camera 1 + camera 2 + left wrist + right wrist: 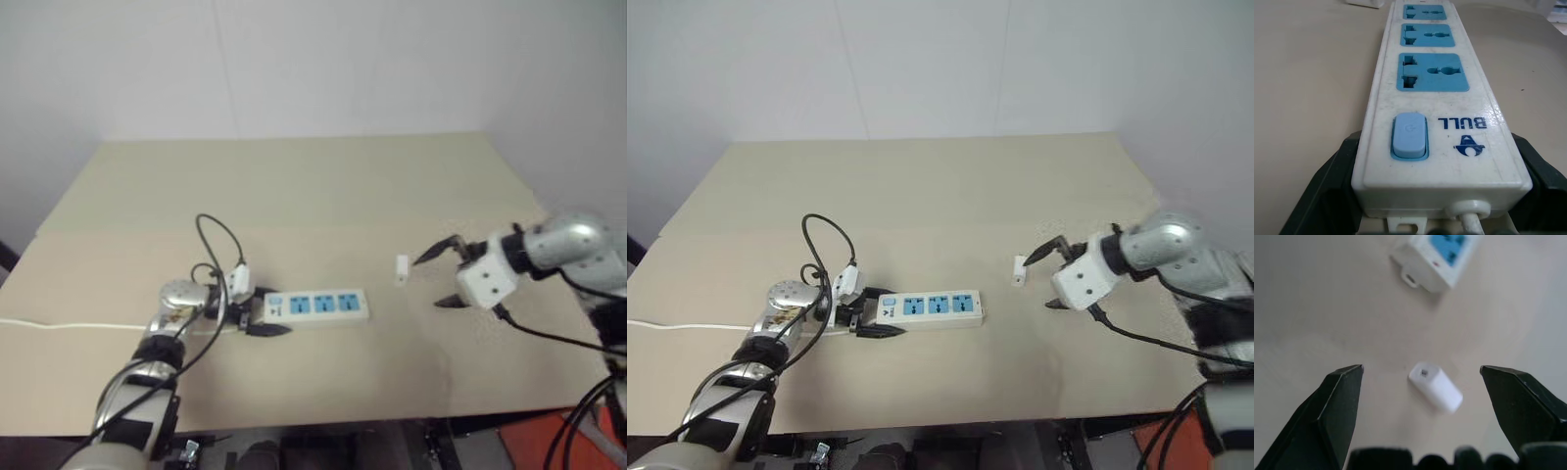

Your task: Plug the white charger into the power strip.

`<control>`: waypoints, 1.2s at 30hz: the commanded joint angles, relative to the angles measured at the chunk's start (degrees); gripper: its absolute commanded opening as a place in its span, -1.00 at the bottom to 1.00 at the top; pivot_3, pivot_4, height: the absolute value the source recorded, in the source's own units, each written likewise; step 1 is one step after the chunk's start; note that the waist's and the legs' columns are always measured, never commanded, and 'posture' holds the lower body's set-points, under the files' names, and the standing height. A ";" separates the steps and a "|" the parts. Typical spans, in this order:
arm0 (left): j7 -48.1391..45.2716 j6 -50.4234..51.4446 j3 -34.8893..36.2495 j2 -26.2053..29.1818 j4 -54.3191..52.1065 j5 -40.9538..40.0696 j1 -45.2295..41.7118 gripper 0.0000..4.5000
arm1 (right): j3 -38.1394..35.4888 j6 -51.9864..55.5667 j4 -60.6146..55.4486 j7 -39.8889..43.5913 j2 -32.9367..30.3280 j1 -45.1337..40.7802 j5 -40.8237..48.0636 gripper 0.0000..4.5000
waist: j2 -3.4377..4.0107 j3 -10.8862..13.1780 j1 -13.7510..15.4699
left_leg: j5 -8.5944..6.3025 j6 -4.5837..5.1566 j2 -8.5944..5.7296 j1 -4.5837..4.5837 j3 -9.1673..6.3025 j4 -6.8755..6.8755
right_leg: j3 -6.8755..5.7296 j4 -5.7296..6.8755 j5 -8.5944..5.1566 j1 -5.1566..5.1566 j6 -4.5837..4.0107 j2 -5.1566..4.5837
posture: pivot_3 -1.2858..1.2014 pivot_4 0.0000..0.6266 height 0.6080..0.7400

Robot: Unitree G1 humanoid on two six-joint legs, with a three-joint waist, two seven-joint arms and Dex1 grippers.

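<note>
right gripper [443,274] has its two black fingers spread wide and holds nothing; in the right wrist view the small white boxy plastic charger [1435,387] lies on the table between the fingertips but apart from both, no contact. in the head views the charger [402,268] stands on the tan table top [323,186] just beside the open jaws, on their left, well apart from the strip.

left gripper [258,311] is at the switch end of the long flat white plastic power strip [318,306]. the left wrist view shows its black fingers [1327,191] flanking both sides of that end, apparently touching; cannot tell if they squeeze it or just bracket it. looks like a steadying hold. the strip lies flat; its three blue sockets [1433,72] are all empty, the small blue switch [1409,135] is nearest the gripper, and the white cord [69,326] runs off toward the table's left edge.

progress judgement: early. strip looks braced, charger not yet picked up, nothing plugged in. left to do: close on charger, lift, turn its prongs toward a socket, carry it across to the strip, push in. prong side not visible from here, so needed reorientation is unclear.
</note>
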 commanded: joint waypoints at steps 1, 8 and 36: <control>-0.20 0.78 -0.89 -0.72 -3.97 -1.29 0.96 0.59 | 5.97 -18.22 13.86 -2.76 3.90 -10.39 -9.92 1.00 | 0.02 0.01 -0.18 | 0.00 0.00 0.00 0.02 0.02 0.00 | 0.01 0.01 0.00 -0.02 -0.01 0.00 | 0.03 -0.52 1.00; 2.01 1.42 -0.70 -0.80 -6.22 -1.53 1.76 0.59 | 12.40 -33.63 26.66 -20.13 9.16 -22.09 -33.81 1.00 | 0.06 0.00 0.15 | 0.06 -0.10 -0.02 -0.10 -0.03 -0.06 | 0.02 0.14 0.02 -0.21 -0.03 -0.02 | 0.03 -0.52 1.00; 4.48 1.30 -0.67 -1.33 -8.07 -2.48 3.08 0.59 | 56.57 -14.95 38.15 -107.83 21.96 -39.85 -90.17 1.00 | 0.32 -0.15 -1.43 | 0.31 -0.53 -0.23 -0.49 0.09 -0.12 | 0.46 0.81 0.06 -1.11 -0.11 -0.01 | 0.03 -0.52 1.00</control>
